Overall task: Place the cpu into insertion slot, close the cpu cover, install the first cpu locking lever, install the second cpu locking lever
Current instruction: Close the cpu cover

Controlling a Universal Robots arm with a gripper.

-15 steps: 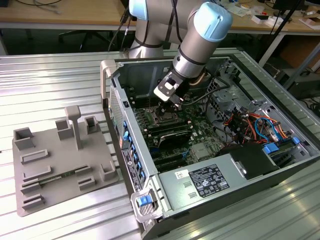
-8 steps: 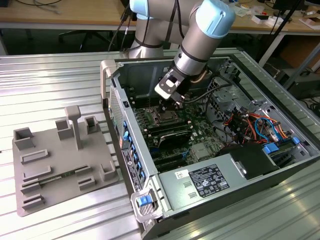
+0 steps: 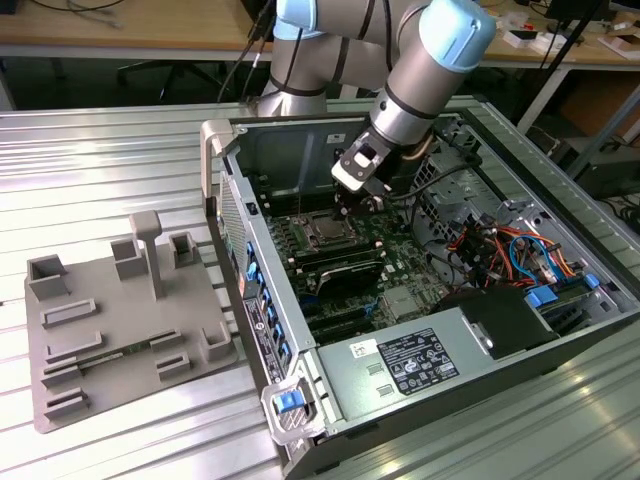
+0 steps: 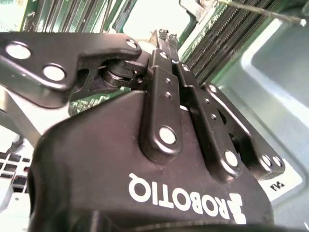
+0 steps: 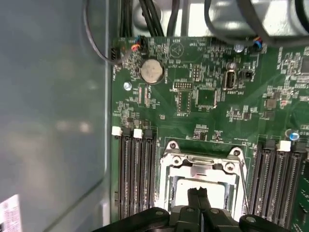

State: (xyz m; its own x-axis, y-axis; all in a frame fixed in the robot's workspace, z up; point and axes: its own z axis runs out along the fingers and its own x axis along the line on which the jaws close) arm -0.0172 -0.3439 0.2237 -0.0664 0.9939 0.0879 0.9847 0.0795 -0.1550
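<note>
In the first wrist view the insertion slot [image 5: 169, 181] sits between banks of black memory slots on the green motherboard [image 5: 212, 96]. The cpu [image 5: 215, 186] lies in it, its silvery top showing. The cpu cover [image 5: 203, 163], a silver frame, lies flat around the chip. My gripper [image 5: 198, 194] hovers just over the chip's middle, fingertips pressed together with nothing between them. The second wrist view shows the same black fingers [image 4: 164, 92] closed, with a thin wire lever [image 4: 260, 12] beyond them. From the exterior view the gripper [image 3: 352, 205] hangs inside the open case, just above the slot [image 3: 325, 232].
Black memory slots [image 5: 137, 179] flank the socket on both sides. Black cables [image 3: 440, 185] cross the case behind the arm, with coloured wiring [image 3: 505, 250] at the exterior view's right. A labelled power supply [image 3: 410, 365] fills the near end. A grey fixture plate [image 3: 120, 330] lies outside the case.
</note>
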